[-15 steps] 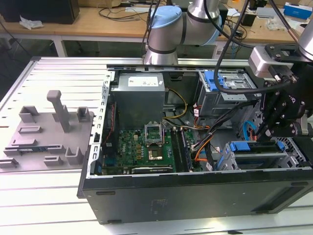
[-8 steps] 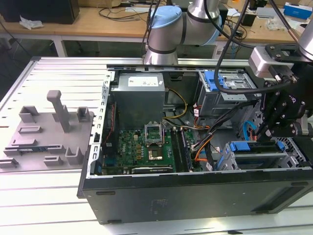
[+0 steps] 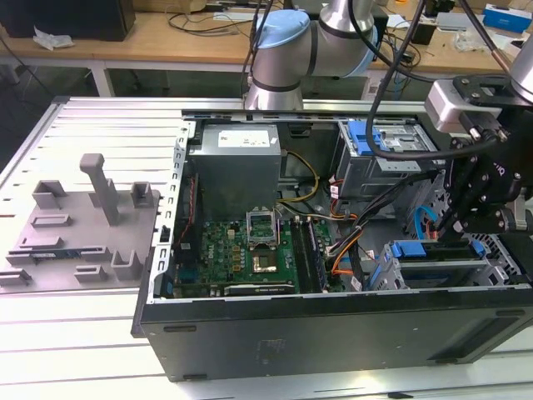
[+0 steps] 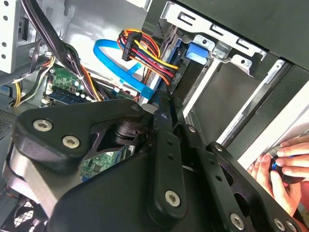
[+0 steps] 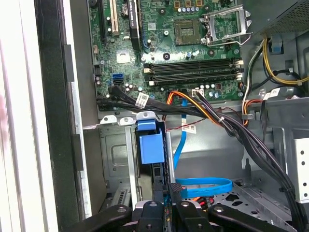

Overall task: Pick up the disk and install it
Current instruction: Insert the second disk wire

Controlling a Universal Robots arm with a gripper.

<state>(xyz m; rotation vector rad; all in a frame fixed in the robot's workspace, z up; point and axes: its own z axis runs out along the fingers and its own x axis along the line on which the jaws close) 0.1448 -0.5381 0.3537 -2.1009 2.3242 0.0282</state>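
Fingers of the gripper [image 3: 450, 230] close on the upper edge of the disk [image 3: 429, 250], which stands on edge in the drive cage [image 3: 391, 275] at the near corner of the open computer case [image 3: 333, 337], at the exterior view's right. In the first wrist view the gripper [image 5: 169, 192] has its two black fingers drawn close together, with the disk [image 5: 150, 145] running away from them as a narrow slab capped in blue plastic, set between the cage's metal rails. A flat blue cable [image 5: 203, 185] loops just beside the fingers, and a bundle of black, orange and yellow wires [image 5: 227, 125] crosses above it towards the motherboard [image 5: 183, 48].

In the exterior view the green motherboard [image 3: 246, 250] lies in the middle of the case, with the grey power supply box [image 3: 237, 162] behind it. A grey plastic fixture [image 3: 83, 221] with upright posts rests on the ribbed metal tabletop [image 3: 75, 358] right beside the case, at the exterior view's left.

In the second wrist view the gripper's black linkage [image 4: 164, 145] fills the foreground, and a person's two hands are at the lower right, beyond the case, touching a small dark object that is too little seen to identify.
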